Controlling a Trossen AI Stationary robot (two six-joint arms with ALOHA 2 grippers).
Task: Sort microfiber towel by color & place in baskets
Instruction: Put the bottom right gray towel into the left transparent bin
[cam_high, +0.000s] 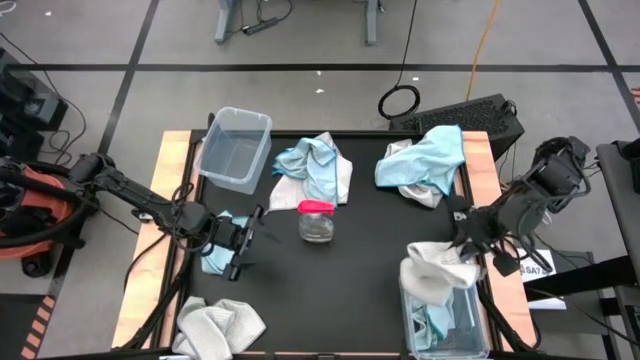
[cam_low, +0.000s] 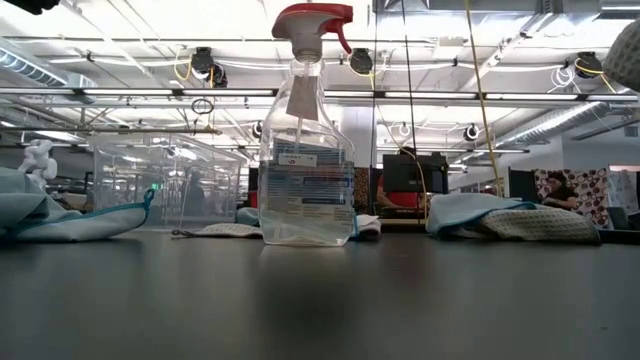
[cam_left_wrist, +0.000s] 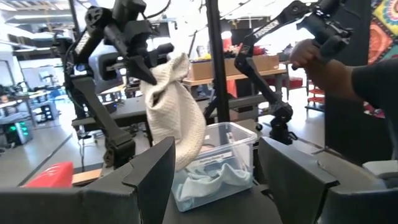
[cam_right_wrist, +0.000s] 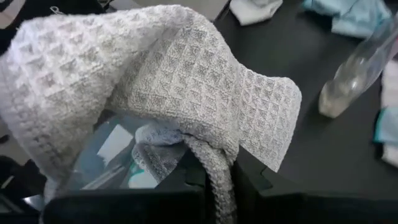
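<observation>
My right gripper (cam_high: 463, 238) is shut on a pale grey-white waffle towel (cam_high: 438, 268) above the right basket (cam_high: 478, 330), which has a light blue towel (cam_left_wrist: 211, 180) in it. My left gripper (cam_high: 238, 247) is open, low over the table near its left edge, beside a light blue towel (cam_high: 212, 258). In the left wrist view its fingers (cam_left_wrist: 155, 168) frame the far-off hanging towel (cam_left_wrist: 177, 118). The left basket (cam_high: 236, 148) stands at the far left. Loose towels lie in piles at the far middle (cam_high: 315, 168), far right (cam_high: 425, 160) and near left (cam_high: 220, 325). My right gripper pinches a bunched fold of the grey-white towel (cam_right_wrist: 214, 165) between its two fingers, coming from above. The towel hangs slack below the fingers, draped over the gripper in the right wrist view. Its lower end (cam_left_wrist: 186, 163) reaches down to the right basket's rim (cam_left_wrist: 242, 130).
A clear spray bottle with a red trigger top (cam_high: 315, 220) stands mid-table between the arms and fills the middle of the low view (cam_low: 305, 150). A person's hand (cam_left_wrist: 317, 59) shows beyond the table. Bare black tabletop (cam_high: 350, 290) lies along the near middle.
</observation>
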